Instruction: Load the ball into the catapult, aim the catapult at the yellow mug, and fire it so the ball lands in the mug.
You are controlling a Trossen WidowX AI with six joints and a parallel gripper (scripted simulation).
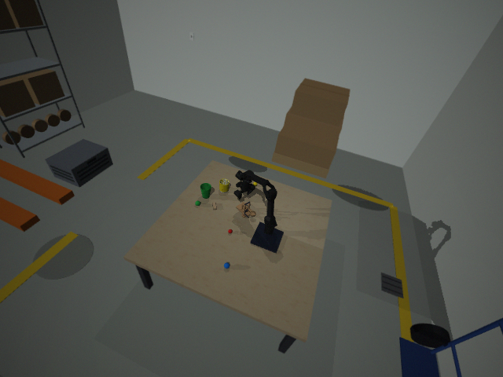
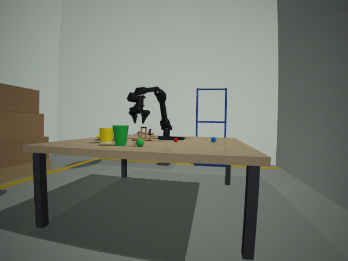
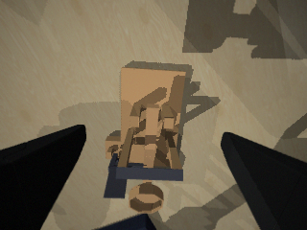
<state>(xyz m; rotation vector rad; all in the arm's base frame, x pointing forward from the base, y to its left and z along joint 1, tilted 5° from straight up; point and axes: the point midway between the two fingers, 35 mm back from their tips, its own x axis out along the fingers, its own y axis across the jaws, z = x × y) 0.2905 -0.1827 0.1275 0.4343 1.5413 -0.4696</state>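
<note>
The fingers (image 1: 244, 191) (image 2: 139, 123) stood wide apart, gripping nothing, above the catapult (image 1: 243, 208) (image 2: 143, 133) (image 3: 153, 79) on the counter (image 1: 182, 251) (image 2: 182, 150) (image 3: 62, 53). Relative to the catapult, the yellow mug (image 1: 224, 186) (image 2: 106, 135) was beyond it, away from the arm's base (image 1: 259, 239) (image 2: 179, 138); the catapult's cup (image 3: 131, 201) held no ball.

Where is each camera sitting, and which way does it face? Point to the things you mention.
Top: high above the table (image 1: 280, 296), looking obliquely down; shows the whole arm (image 1: 269, 206) (image 2: 163, 111).
Exterior: near tabletop height, facing across the table (image 2: 179, 150) toward the arm; shows it whole.
Wrist: by the gripper (image 1: 244, 193) (image 2: 139, 123) (image 3: 154, 134), facing down at the catapult (image 1: 242, 209) (image 2: 143, 133) (image 3: 151, 91); shows two black fingers.
Shared: top and exterior both show the yellow mug (image 1: 224, 186) (image 2: 106, 135).
</note>
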